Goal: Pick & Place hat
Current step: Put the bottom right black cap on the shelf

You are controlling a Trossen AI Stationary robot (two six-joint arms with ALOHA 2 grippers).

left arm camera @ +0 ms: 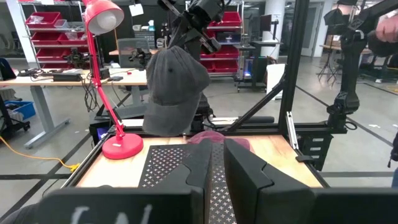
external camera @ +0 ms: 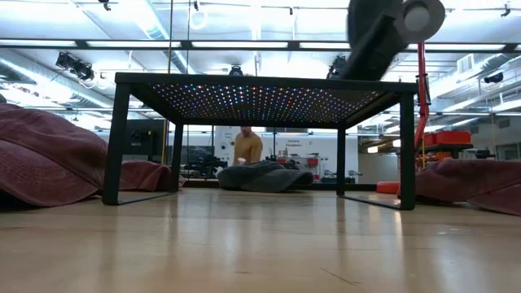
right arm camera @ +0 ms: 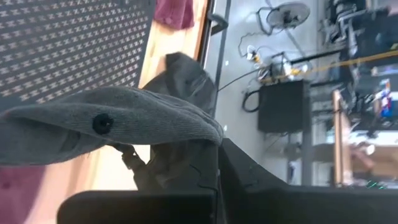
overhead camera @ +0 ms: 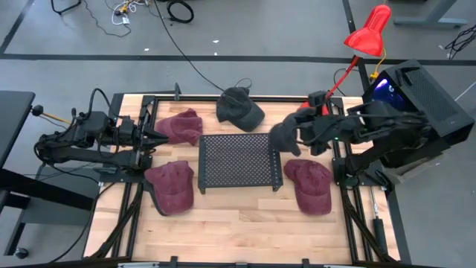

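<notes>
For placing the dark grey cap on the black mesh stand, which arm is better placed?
The right arm. Its pincer already holds the dark grey fabric cap lifted at the right edge of the black perforated metal stand. The left pincer waits beyond the stand's other side, slightly open and empty.

1. A dark grey cap is held aloft by the right gripper, which is closed on the crown from above (the brim hangs downward).
2. A perforated black rack is seen below it on the wooden table.
3. A maroon cap is glimpsed just behind the left gripper's own fingers.
4. A red desk lamp is stood at the table's edge, beside the hanging cap.
</notes>
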